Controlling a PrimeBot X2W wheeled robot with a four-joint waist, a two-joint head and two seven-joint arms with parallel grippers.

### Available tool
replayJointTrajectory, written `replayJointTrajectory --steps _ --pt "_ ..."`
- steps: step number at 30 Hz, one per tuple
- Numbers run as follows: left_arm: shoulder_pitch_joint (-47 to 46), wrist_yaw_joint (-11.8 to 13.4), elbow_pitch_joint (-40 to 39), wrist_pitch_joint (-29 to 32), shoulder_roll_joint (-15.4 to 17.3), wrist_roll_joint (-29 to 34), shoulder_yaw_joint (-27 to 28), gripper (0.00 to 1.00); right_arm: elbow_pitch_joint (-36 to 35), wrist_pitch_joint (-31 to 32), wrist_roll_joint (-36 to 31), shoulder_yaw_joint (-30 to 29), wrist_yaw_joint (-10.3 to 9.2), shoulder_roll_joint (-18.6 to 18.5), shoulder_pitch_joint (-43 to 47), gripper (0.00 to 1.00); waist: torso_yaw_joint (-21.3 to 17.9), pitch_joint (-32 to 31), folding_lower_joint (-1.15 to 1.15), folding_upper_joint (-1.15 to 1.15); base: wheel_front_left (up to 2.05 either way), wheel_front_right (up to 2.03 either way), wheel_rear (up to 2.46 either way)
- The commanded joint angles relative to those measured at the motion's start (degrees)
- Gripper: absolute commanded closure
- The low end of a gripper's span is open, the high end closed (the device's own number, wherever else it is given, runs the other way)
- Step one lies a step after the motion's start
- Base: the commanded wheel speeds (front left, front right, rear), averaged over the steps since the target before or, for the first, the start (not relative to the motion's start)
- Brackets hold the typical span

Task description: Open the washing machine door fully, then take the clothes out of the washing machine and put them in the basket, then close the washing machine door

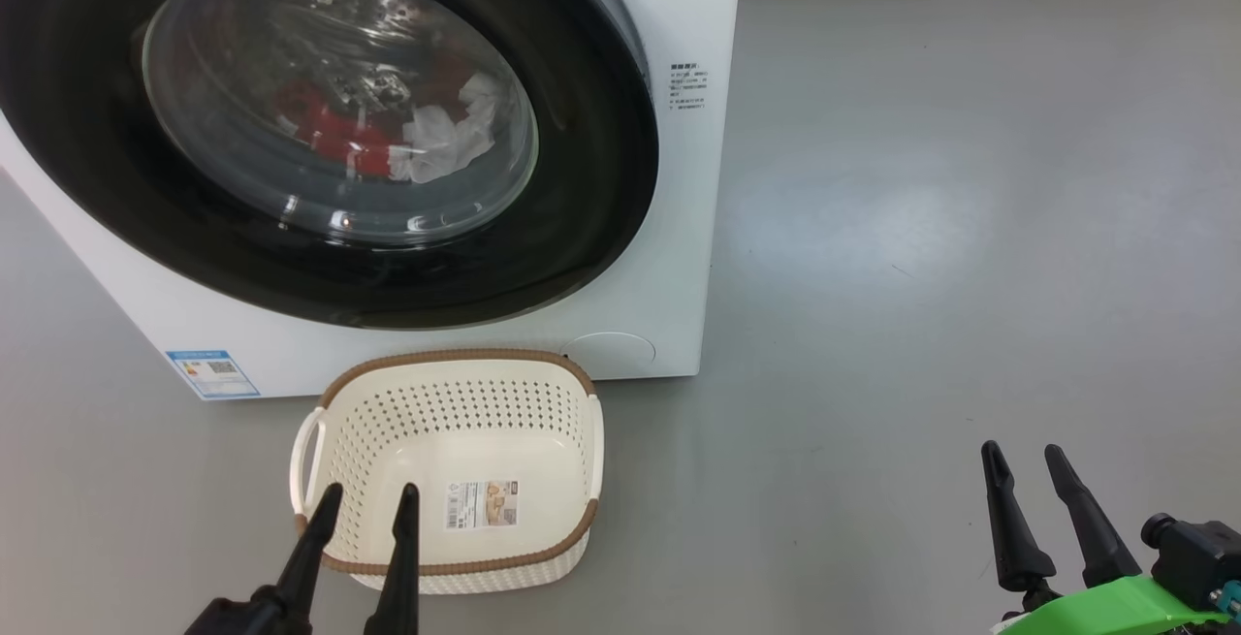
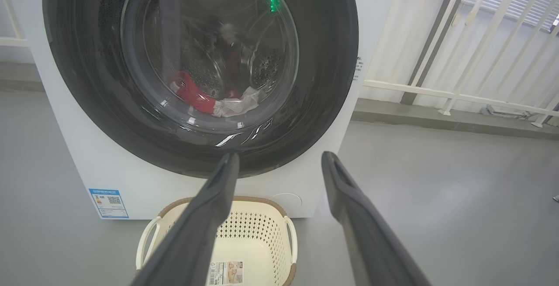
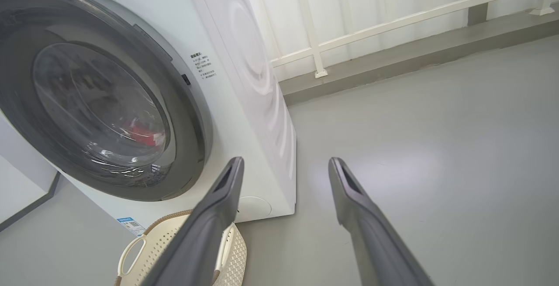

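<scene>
Door (image 1: 582, 228) first: it sits shut, flush on the front of the machine (image 1: 679, 305), with its black rim all round the glass. Behind the glass the clothes (image 1: 339, 141) lie low in the drum, red with a white piece beside them. The basket (image 1: 456, 356) stands on the floor (image 1: 921, 228) just in front of the machine, below the door's lower edge, with nothing in it but a sticker (image 1: 482, 504) on its base.

My left gripper (image 1: 370, 492) hovers over the basket's near side, fingers spread wide and holding nothing. My right gripper (image 1: 1021, 449) hangs well off to the right over bare floor, just as wide and just as empty. Neither touches anything.

What worries me is the rim. It looks glossy and smooth, and I cannot make out a clear handle, so my fingers may slide off instead of pulling. If the door swings only part way, I judge it would crowd my reach into the drum. Soft cloth can also slip or trail, and a piece dropped short would land on the floor rather than in the basket. An arm coming down low could nudge the light basket aside.

Around this, a blue label (image 1: 211, 373) sits low on the machine's front, left of the basket, and a pale railing (image 2: 458, 37) runs behind on the right. Between me and the clothes stands the shut door, and the basket sits close below it.
</scene>
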Motion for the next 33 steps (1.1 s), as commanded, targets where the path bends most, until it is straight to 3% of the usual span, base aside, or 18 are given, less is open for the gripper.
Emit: replayJointTrajectory --steps 1,12,33 --pt "-0.97 0.69 -1.84 -1.08 0.43 2.13 1.64 0.0 -1.84 -1.02 -1.98 0.89 -0.03 -0.88 -0.44 0.0 -0.03 0.08 0.0 0.0 0.0 0.0 0.0" --pt "-0.9 0.88 -1.98 -2.71 0.49 7.97 1.85 0.0 -2.53 -2.6 -7.28 0.18 -0.03 -0.83 0.12 0.0 -0.1 0.28 0.0 0.0 0.0 0.0 0.0" --pt "-0.56 -0.29 -0.62 -2.71 0.49 5.93 2.43 0.0 -3.0 -2.6 -5.83 -2.11 -0.03 -0.06 0.57 0.0 -0.1 -0.52 0.0 0.0 0.0 0.0 0.0"
